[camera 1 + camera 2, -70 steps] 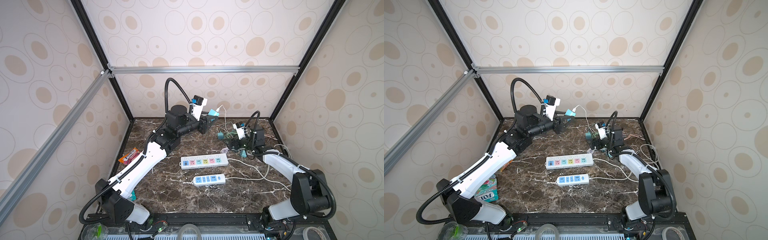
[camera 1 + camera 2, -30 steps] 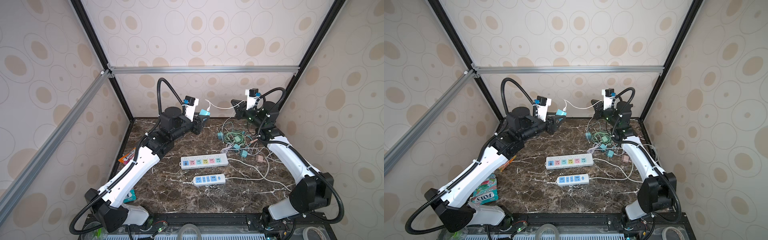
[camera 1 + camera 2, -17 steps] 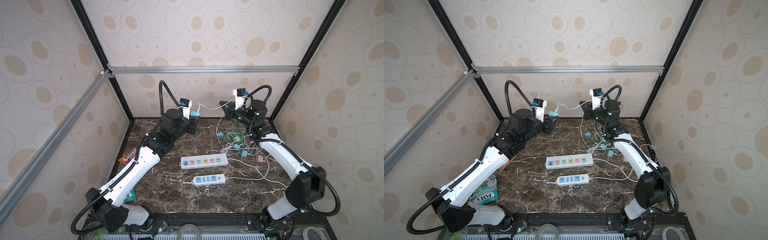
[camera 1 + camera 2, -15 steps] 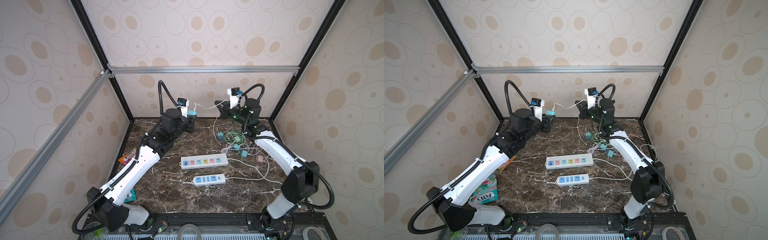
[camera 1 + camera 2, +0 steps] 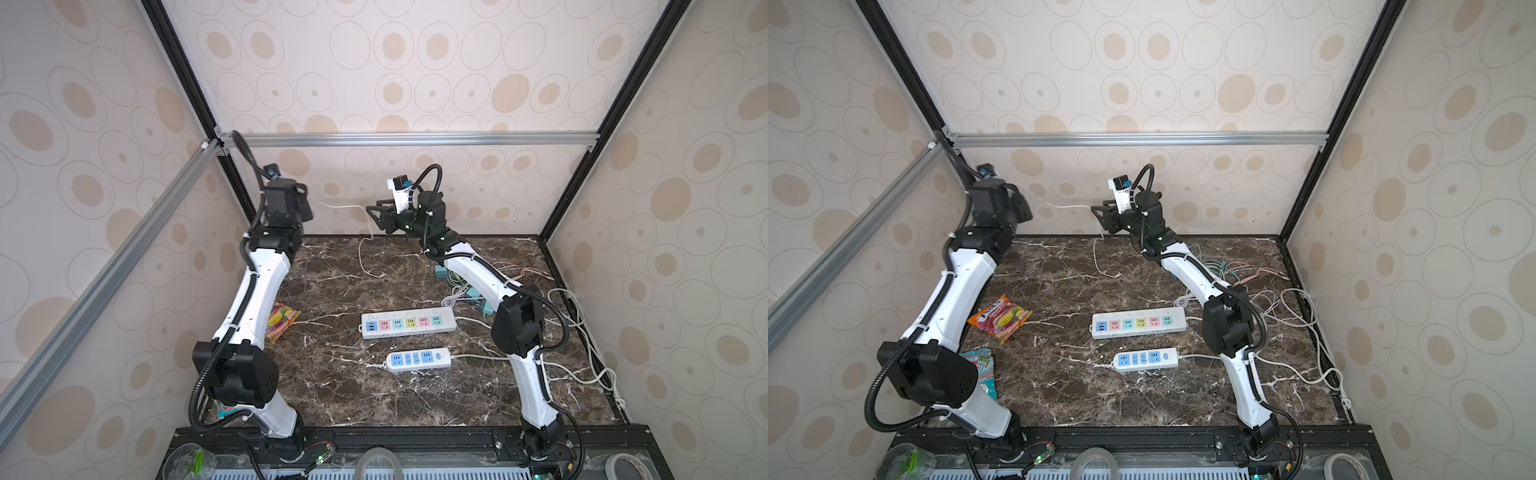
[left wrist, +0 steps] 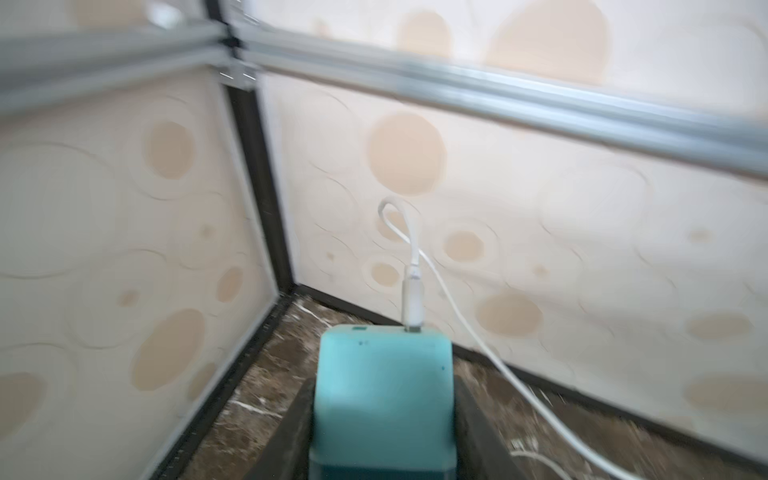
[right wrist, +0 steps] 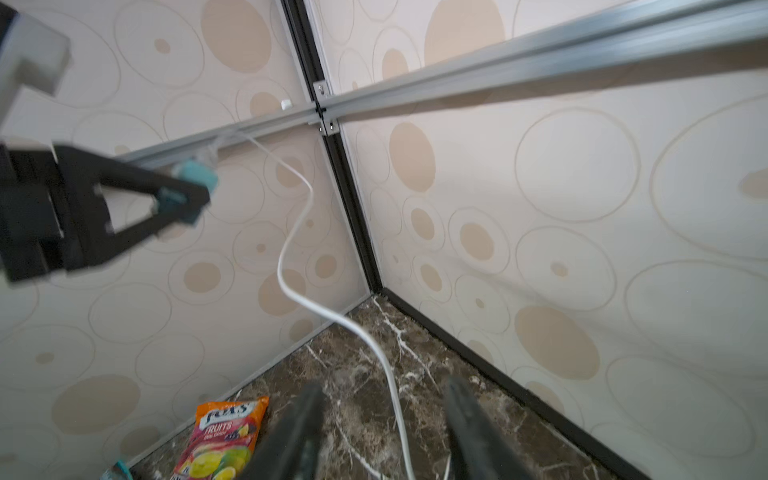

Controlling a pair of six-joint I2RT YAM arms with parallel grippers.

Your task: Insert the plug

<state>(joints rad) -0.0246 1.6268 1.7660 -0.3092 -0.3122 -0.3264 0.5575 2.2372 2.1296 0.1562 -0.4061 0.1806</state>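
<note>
Teal adapter plug (image 6: 382, 399) is clamped between the fingers of the left gripper (image 7: 183, 199), raised in the air near the back left corner of the enclosure. It is well apart from both sockets. A white cable (image 7: 291, 286) is seated in its outer end and hangs down to the marble tabletop (image 5: 353, 399). The right gripper (image 7: 384, 411) is raised near the back wall with its jaws apart. The cable passes between them and does not appear to be pinched.

Assessment: the task is at the carry stage and insertion has not begun. The plug's prongs are not visible.

The next move calls for bringing the plug down over the multicolour power strip (image 5: 408, 323) or the smaller blue-socket strip (image 5: 419, 359), with the prongs facing a socket. The trailing cable must stay clear.
</note>
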